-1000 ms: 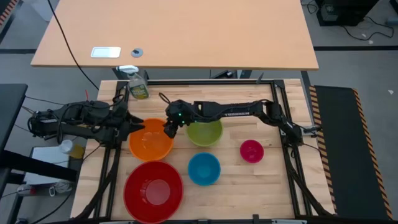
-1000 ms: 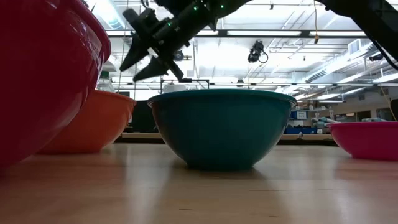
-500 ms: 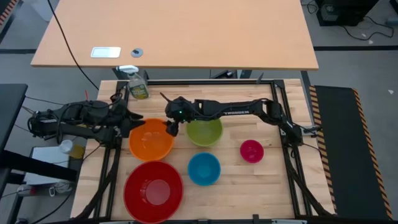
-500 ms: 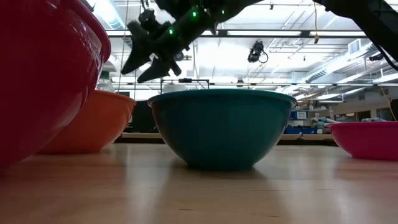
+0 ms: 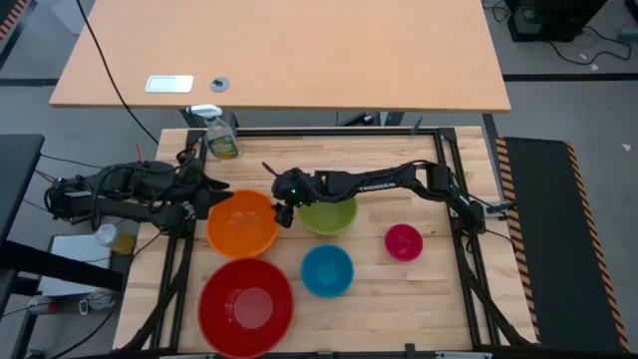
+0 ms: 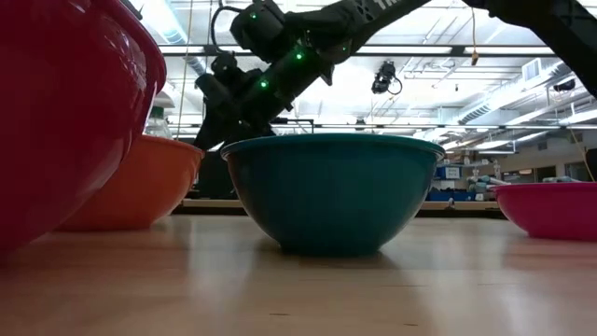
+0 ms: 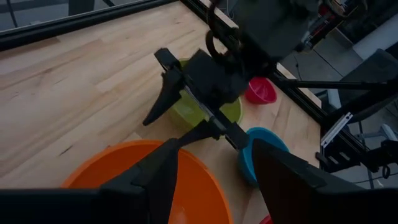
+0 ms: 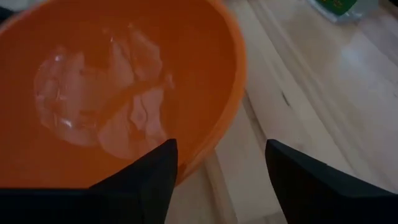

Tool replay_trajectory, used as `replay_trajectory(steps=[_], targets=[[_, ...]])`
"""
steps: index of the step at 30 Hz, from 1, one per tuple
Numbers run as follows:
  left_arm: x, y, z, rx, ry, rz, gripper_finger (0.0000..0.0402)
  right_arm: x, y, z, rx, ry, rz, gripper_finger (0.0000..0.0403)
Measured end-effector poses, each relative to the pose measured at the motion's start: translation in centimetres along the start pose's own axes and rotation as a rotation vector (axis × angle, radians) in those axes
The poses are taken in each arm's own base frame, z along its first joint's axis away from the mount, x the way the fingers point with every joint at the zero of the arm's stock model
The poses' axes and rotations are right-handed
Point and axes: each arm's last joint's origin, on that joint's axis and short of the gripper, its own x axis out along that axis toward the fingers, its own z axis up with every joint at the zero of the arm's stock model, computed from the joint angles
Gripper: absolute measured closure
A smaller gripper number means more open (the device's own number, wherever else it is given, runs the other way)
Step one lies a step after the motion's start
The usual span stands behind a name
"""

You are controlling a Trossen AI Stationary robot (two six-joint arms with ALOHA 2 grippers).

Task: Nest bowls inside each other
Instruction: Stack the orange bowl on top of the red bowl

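Five bowls stand upright on the wooden table: orange (image 5: 242, 223), green (image 5: 331, 213), blue (image 5: 327, 270), pink (image 5: 404, 241) and a large red one (image 5: 246, 306). My right gripper (image 5: 281, 213) is open and low between the orange and green bowls. In the right wrist view (image 8: 221, 144) one finger stands over the orange bowl's inside (image 8: 112, 93) and the other outside its rim (image 8: 235, 74), touching nothing that I can see. My left gripper (image 5: 207, 194) is open above the table's left edge, beside the orange bowl's left rim.
A spray bottle (image 5: 221, 136) stands at the table's far left corner. A black frame (image 5: 339, 131) runs around the table. The blue bowl (image 6: 331, 191) sits close to the low camera, with the red bowl (image 6: 65, 112) beside it.
My right gripper has come down toward the orange bowl's right rim, rolling as it sank, and shifted slightly toward the table's near edge. The bowls have stayed where they were.
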Motion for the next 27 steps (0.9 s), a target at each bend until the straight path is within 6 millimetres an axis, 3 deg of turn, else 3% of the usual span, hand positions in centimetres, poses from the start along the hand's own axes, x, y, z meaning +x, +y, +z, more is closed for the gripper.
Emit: replay_trajectory(steps=[7,16,22,27], targets=[[0.0,0.0,0.0,0.003,0.000,0.000,0.0194,-0.1,-0.3,-1.2,-0.030,0.104,-0.138,0.0157],[0.0,0.0,0.0,0.003,0.001,0.001,0.0194,-0.7,-0.3,0.4,-0.033,0.065,-0.153,0.0157],[0.0,0.0,0.0,0.002,0.001,0.001,0.0194,-0.7,-1.5,0.5,0.002,0.064,-0.234,0.0157],[0.0,0.0,0.0,-0.002,0.004,-0.004,0.0194,-0.6,-1.8,0.9,0.045,0.043,-0.152,0.0157]])
